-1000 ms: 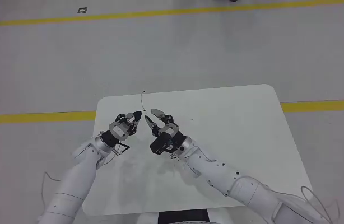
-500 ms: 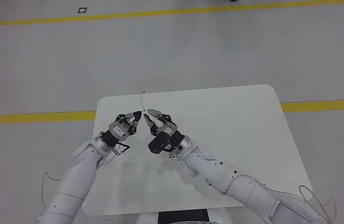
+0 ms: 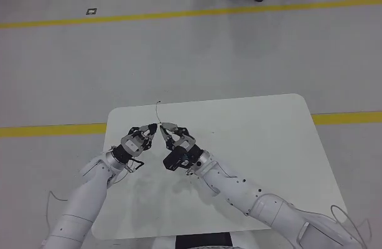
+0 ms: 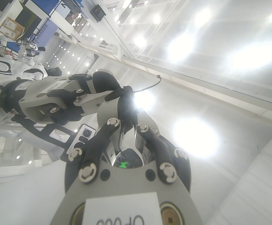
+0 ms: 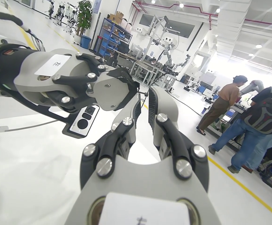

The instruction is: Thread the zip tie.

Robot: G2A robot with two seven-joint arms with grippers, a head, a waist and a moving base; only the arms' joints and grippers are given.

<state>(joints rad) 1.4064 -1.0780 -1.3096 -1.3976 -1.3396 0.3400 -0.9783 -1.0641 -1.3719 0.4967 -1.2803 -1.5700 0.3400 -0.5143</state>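
Over the worktop (image 3: 259, 155), top view: L end effector (image 3: 152, 129) & R end effector (image 3: 165, 126) sit tip to tip, up in the air. The zip tie (image 3: 158, 112) is a thin dark line. Its long way runs from the tips away from the robot, toward the far edge, w/ a small bend. L wrist view: zip tie (image 4: 147, 84) sticks out past both tips, free end has a tiny knob. R wrist view: L end effector is pressed shut on the zip tie; R end effector is spread a bit, w/ a bit of it between its fingers. Prob. v. light, thin, bendy & slippy, so hold it close to the end or it flops.
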